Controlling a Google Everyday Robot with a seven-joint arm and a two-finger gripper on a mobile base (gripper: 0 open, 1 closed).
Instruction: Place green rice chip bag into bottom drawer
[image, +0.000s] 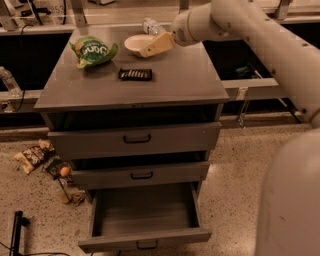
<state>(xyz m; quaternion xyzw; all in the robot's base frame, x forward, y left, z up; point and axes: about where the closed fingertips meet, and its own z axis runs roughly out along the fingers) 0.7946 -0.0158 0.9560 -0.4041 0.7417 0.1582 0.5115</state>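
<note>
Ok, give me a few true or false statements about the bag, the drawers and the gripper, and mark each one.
1. The green rice chip bag lies on the cabinet top. True.
2. The bottom drawer is shut. False: it stands pulled open.
3. The gripper holds the bag. False: it is over by the white bowl, apart from the bag.
4. The black-wrapped bar lies nearer the top's front edge than the bag does. True.
</note>
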